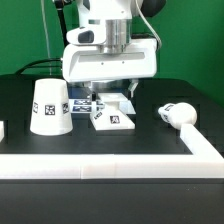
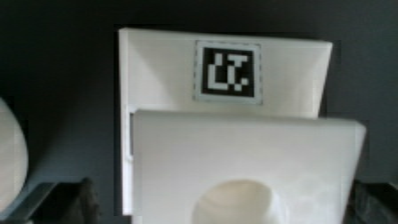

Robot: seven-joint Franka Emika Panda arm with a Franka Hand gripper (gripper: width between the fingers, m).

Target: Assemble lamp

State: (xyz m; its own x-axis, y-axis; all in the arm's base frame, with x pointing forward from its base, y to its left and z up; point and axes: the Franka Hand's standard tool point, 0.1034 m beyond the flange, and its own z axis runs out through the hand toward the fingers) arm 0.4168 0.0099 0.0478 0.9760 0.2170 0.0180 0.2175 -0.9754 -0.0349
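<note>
The flat square lamp base lies on the black table in the middle, tag facing up. My gripper hangs low right over its rear part. In the wrist view the base fills the picture, with its tag and a round hole. My gripper is open, with one dark finger on each side of the base, not closed on it. The cone shade stands at the exterior view's left. The bulb lies on its side at the right.
A white L-shaped wall runs along the table's front and up its right side as far as the bulb. The marker board lies just behind the base, partly under the gripper. A white curved edge shows beside the base in the wrist view.
</note>
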